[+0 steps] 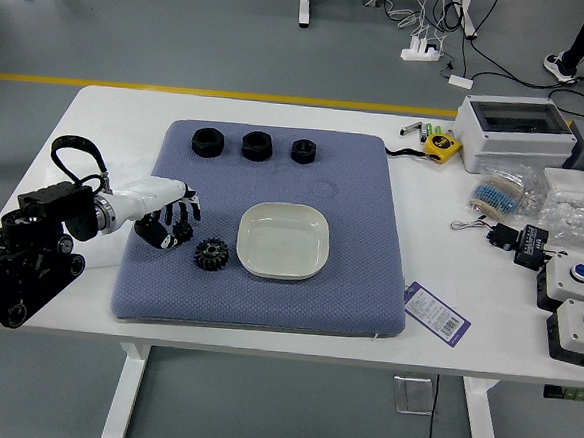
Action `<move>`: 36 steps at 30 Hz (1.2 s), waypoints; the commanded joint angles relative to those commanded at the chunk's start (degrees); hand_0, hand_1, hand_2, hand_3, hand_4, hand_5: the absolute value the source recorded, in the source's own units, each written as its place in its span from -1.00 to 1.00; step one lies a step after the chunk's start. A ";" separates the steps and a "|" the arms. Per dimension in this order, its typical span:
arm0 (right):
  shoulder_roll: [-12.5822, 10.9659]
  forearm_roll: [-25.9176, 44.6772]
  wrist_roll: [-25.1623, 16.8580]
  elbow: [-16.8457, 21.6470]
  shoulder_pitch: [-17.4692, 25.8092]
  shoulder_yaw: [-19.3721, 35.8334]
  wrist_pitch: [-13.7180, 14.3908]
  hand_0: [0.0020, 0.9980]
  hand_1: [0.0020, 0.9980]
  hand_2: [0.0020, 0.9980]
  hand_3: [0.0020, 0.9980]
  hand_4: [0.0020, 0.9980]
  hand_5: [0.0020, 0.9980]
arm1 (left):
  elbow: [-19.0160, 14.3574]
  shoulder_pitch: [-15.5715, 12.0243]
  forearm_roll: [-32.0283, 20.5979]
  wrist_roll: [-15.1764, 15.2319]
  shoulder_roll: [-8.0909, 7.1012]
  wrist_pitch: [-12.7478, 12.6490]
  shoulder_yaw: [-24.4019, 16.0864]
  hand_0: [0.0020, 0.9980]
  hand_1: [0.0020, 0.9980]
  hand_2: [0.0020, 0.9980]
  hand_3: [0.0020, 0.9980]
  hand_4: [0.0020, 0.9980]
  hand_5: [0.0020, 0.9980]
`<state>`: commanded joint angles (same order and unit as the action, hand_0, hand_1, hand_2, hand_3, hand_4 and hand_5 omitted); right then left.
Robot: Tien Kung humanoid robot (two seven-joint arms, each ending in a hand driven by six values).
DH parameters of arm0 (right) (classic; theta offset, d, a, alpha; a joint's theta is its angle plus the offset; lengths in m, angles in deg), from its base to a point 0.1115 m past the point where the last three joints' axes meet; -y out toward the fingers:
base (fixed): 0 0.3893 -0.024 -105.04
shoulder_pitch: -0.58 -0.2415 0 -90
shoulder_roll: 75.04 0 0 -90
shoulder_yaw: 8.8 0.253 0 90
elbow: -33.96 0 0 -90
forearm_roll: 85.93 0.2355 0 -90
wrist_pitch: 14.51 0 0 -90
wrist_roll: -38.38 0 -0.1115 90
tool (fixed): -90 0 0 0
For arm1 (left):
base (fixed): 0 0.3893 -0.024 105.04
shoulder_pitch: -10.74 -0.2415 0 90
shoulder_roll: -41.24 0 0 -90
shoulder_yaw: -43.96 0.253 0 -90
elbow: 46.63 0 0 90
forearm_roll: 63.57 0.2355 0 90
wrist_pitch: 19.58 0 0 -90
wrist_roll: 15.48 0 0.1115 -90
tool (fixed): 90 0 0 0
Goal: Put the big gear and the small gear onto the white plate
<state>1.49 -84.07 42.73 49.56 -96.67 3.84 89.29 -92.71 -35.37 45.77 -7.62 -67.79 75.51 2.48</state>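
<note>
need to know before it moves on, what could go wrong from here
The left hand partly covers the small gear, so its hold can't be confirmed; the gear could slip if the grip is poor.
The big gear sits between the small gear and the white plate, so a low carry might knock it.
The big gear is also very close to the plate's rim, so picking it up might nudge the plate.
</note>
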 joint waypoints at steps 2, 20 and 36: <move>-0.01 0.17 -0.04 0.00 -0.02 -0.07 -0.02 0.36 0.33 0.47 0.15 0.60 0.43 | -0.30 0.00 -0.01 -0.03 -0.04 0.02 -0.26 -0.44 -0.22 -0.05 0.15 0.53 -1.00; -0.11 1.02 -0.26 -0.03 -0.36 -0.51 -0.07 0.37 0.32 0.47 0.15 0.60 0.42 | -7.55 0.45 -0.23 -1.00 -0.25 -0.42 -3.79 -0.44 -0.27 -0.08 0.16 0.48 -1.00; 0.12 -0.83 0.37 0.09 0.06 0.51 0.30 0.37 0.32 0.47 0.15 0.60 0.43 | -11.18 1.46 -2.22 -2.07 6.98 -2.74 3.47 -0.36 -0.04 0.08 0.19 0.51 -1.00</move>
<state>1.61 -84.90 43.10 49.64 -96.60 4.34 89.58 -103.89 -33.91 43.55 -9.69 -60.81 72.77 5.95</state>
